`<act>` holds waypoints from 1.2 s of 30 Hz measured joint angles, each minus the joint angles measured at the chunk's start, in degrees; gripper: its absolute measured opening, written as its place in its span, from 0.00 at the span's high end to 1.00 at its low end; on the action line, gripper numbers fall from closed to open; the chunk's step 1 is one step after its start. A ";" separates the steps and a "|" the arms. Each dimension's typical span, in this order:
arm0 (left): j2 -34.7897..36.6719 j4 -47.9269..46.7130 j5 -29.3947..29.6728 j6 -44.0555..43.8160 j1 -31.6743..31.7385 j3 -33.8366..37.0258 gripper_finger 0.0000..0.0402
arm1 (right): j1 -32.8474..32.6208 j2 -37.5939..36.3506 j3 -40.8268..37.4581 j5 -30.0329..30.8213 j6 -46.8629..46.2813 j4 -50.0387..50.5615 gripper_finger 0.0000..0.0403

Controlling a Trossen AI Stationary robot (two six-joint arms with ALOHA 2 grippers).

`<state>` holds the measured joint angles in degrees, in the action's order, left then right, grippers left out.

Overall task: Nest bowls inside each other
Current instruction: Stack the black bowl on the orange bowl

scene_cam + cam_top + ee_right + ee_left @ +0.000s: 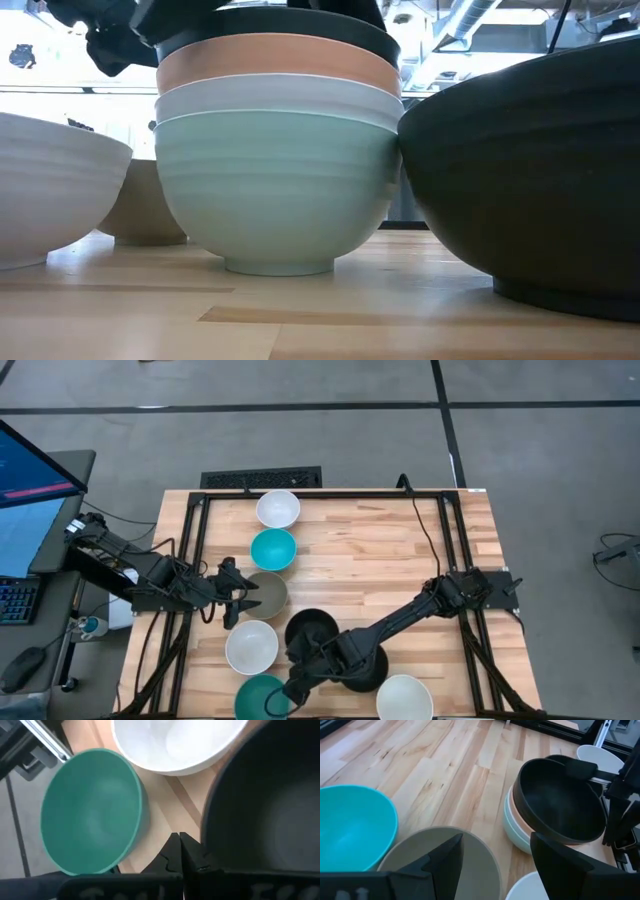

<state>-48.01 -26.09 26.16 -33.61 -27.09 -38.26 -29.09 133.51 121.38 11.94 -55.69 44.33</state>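
A nested stack (312,630) stands mid-table: black bowl on orange, white and mint green (275,170). The black top bowl (555,805) sits slightly askew. My right gripper (178,840) is shut, low between that stack and the dark teal bowl (90,815) at the near edge. My left gripper (500,865) is open above the grey-taupe bowl (475,867). Both fingertips are over its hollow. Loose on their bases are a white bowl (252,647), a second black bowl (365,672) under my right arm, and another white bowl (405,698). My right gripper comes slanting down from the table's right, its shut fingertips (187,852) right beside the near-left rim (207,820) of the stack's black bowl. Dark finger and dark bowl merge there, so whether they touch cannot be told.
A turquoise bowl (273,549) and a white bowl (278,508) stand toward the far edge, left of centre. The table's right half shows bare wood (400,540). Black frame rails run along the left and right sides. A monitor and keyboard sit off the table's left.
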 joint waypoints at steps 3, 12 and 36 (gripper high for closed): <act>0.00 0.00 0.06 0.00 0.02 0.00 0.45 | 0.31 -0.02 0.00 0.00 -0.98 1.06 0.99; 0.00 0.00 0.47 0.00 0.02 0.00 0.45 | 0.36 -0.02 0.02 2.74 -3.61 6.33 0.99; 0.00 -0.17 1.48 0.17 0.02 0.00 0.45 | 0.25 -0.02 0.02 21.67 -6.68 17.95 0.97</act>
<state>-48.01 -26.26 27.64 -33.43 -27.07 -38.26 -28.84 133.49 121.40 33.61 -62.36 62.28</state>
